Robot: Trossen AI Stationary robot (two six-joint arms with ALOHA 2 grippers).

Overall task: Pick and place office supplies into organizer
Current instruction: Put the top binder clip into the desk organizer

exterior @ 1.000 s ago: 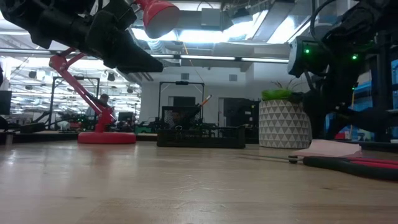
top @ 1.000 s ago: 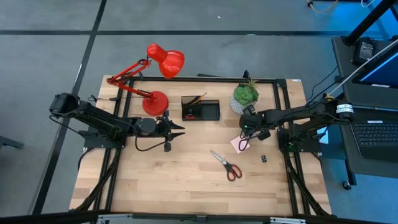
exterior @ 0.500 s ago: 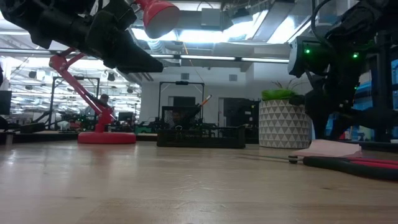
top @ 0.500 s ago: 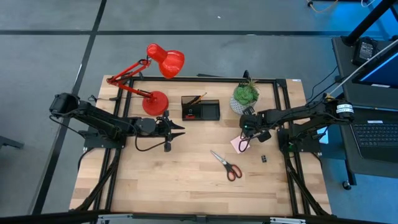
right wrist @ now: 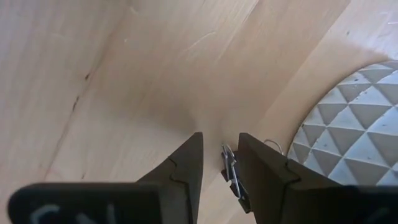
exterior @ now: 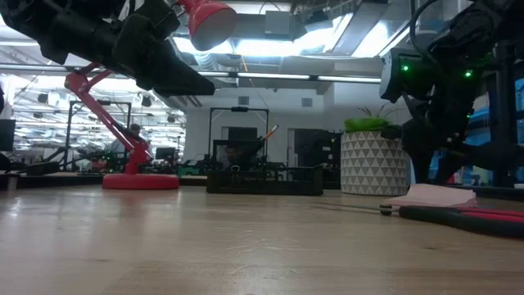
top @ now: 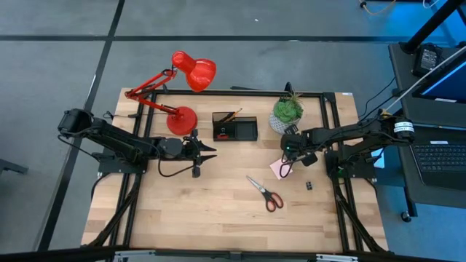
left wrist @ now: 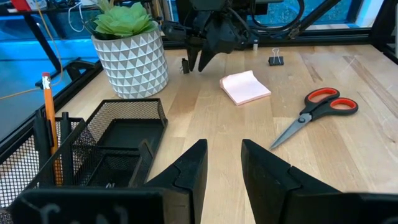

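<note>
Straddling a half-hidden binder clip (right wrist: 231, 171), right claw (right wrist: 221, 163) open beside pot (right wrist: 348, 121).

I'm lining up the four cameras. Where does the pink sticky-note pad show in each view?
High view: pink sticky-note pad right of centre, below the plant pot.
Low view: pad at right, flat on the table.
Left wrist view: pad upper centre.
Right wrist view: not in it.
Shared landmark: the plant pot.

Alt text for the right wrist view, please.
The right gripper points down at the wooden table, its open fingers straddling a small black binder clip beside the white patterned plant pot.
</note>
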